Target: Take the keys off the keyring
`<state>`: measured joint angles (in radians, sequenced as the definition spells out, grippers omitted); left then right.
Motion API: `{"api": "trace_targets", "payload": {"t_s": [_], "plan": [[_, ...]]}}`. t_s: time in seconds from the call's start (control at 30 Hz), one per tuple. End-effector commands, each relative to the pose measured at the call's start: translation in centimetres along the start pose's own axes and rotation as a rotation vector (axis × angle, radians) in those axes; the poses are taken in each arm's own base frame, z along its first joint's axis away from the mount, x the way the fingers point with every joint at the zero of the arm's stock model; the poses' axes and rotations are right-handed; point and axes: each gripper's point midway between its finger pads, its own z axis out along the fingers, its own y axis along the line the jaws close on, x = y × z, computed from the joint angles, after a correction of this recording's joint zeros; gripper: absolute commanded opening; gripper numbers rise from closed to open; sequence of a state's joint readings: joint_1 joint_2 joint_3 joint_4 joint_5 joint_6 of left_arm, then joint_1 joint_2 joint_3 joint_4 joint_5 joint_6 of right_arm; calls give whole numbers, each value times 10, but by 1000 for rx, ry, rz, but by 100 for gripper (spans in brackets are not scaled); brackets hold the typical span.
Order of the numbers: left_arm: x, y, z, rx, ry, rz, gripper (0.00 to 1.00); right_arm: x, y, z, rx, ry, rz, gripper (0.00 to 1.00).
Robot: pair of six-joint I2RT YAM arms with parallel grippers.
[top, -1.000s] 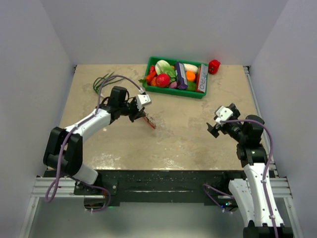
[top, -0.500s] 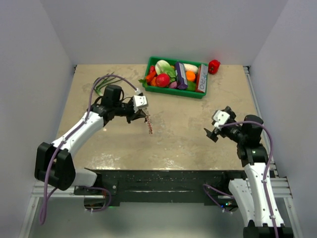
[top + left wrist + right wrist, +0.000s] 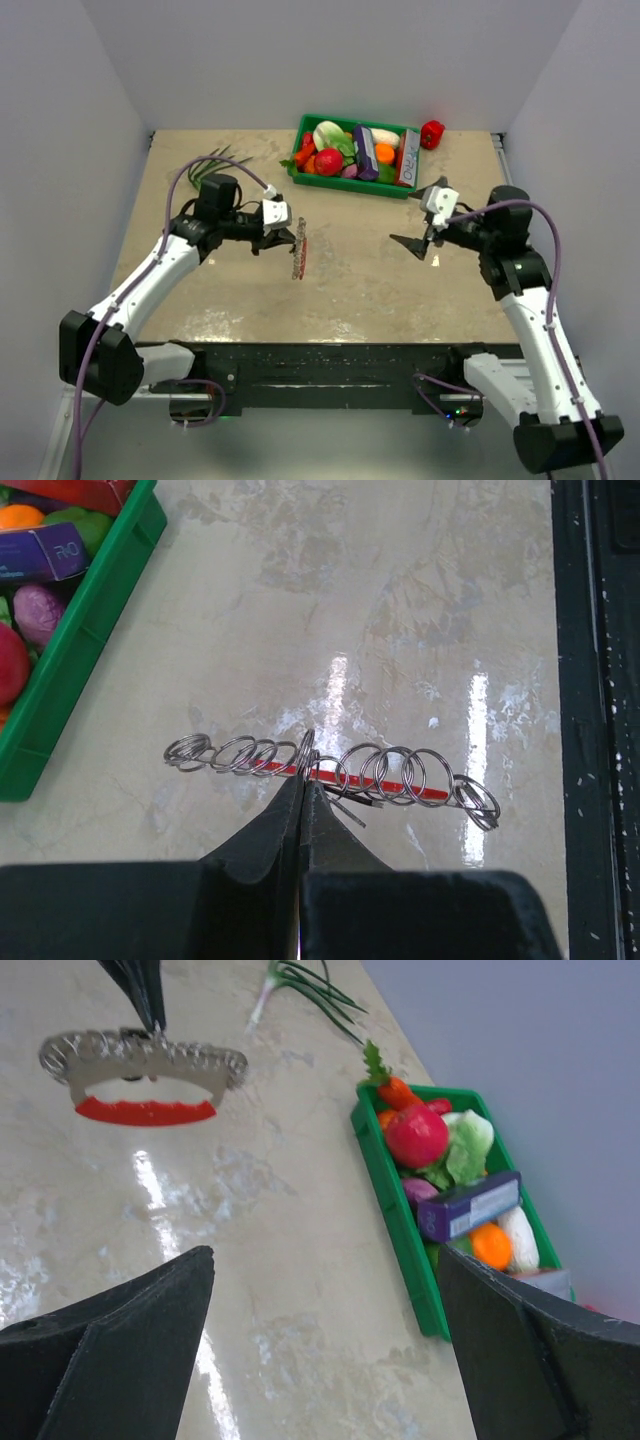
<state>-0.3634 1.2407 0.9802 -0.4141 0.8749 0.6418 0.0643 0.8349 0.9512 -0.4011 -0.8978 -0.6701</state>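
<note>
My left gripper (image 3: 303, 778) is shut on one thin silvery ring of the keyring (image 3: 330, 770), a row of several rings strung along a red curved tag (image 3: 400, 787). Two slim keys (image 3: 352, 808), one dark and one silvery, hang edge-on just under the rings. From above, the bunch (image 3: 298, 250) hangs off the left gripper (image 3: 288, 238) over the table's middle left. My right gripper (image 3: 417, 240) stands open to the right of it, jaws wide, nothing between them. Its wrist view shows the keyring (image 3: 145, 1060) and red tag (image 3: 146, 1111) ahead, beyond the right gripper (image 3: 325, 1255).
A green basket (image 3: 345, 186) full of vegetables and a purple box stands at the back centre, with its rim close to both wrist views (image 3: 398, 1215) (image 3: 85, 645). A red pepper (image 3: 432, 133) lies right of it. Green onions (image 3: 208, 165) lie at the back left.
The left arm has risen, turning the bunch so it hangs lengthwise. The right arm has risen and reached farther over the table, pointing its open jaws at the bunch.
</note>
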Motion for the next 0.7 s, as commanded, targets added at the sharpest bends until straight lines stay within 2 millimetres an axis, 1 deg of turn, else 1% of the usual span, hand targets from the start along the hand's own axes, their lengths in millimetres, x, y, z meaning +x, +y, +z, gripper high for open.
{"api": "trace_targets", "payload": {"t_s": [0.0,0.03,0.07,0.1,0.17,0.2,0.27,0.3,0.33,0.47,0.5,0.53,0.63,0.67], "plan": [[-27,-8,1,98,-77,79,0,-39,-2,34,-18,-53,0,95],[-28,-9,1,108,-81,82,0,-44,13,46,-67,-61,-5,95],[-30,-10,1,117,-90,90,0,-38,14,57,-66,-36,18,95],[-31,-12,2,134,-103,95,0,-41,16,64,-75,-46,20,95],[-32,-15,3,154,-120,108,0,-39,22,76,-110,-43,40,95],[-33,-18,4,175,-138,118,0,-32,21,83,-111,-20,50,94],[-32,-23,7,201,-152,129,0,-29,28,90,-132,-4,35,93],[-31,-24,9,212,-156,137,0,-23,30,94,-138,11,34,93],[-30,-25,11,220,-159,142,0,-23,38,99,-156,7,25,93],[-26,-30,21,265,-172,177,0,-18,56,113,-189,17,-9,92],[-25,-32,23,284,-183,175,0,-20,66,117,-212,16,-18,91],[-25,-33,24,293,-193,180,0,-17,69,120,-218,29,-18,90],[-20,-40,26,332,-212,189,0,-17,83,126,-262,30,-27,86],[-19,-42,27,336,-212,185,0,-17,87,126,-272,30,-23,81]]}}
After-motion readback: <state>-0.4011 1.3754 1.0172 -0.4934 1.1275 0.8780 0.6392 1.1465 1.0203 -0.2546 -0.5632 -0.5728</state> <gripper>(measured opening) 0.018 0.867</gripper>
